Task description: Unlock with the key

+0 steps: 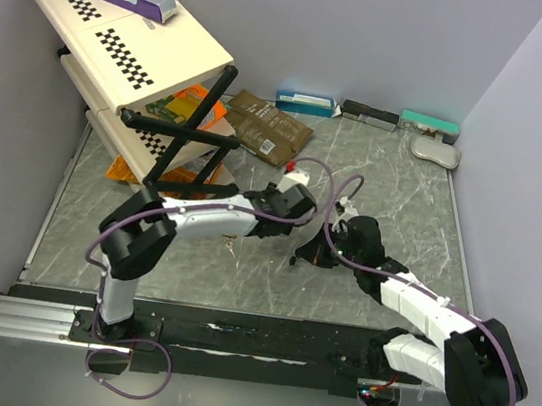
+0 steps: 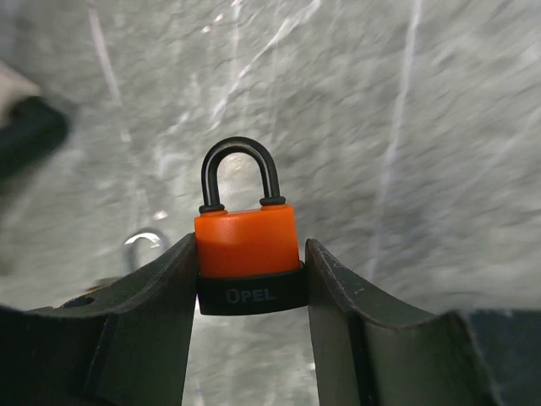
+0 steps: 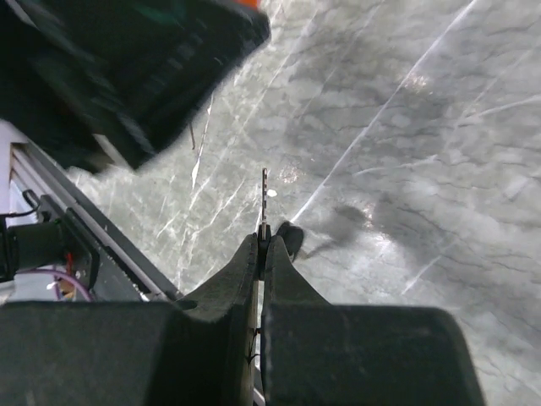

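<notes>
The left claw [image 2: 251, 264] squeezes the hard, slippery-looking lock [image 2: 247, 238] by its sides, and the right claw [image 3: 265, 245] pinches the thin key [image 3: 265, 196].

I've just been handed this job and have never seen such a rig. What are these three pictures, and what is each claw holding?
Two robot arms are bolted to a marble-patterned table. The overhead picture looks down from behind them; the other two come from cameras on the wrists. The left gripper clamps an orange padlock, whose shackle is closed. The right gripper is shut on a key, blade pointing forward. A brown packet and boxes lie near the far wall, beside a folding stand.
</notes>
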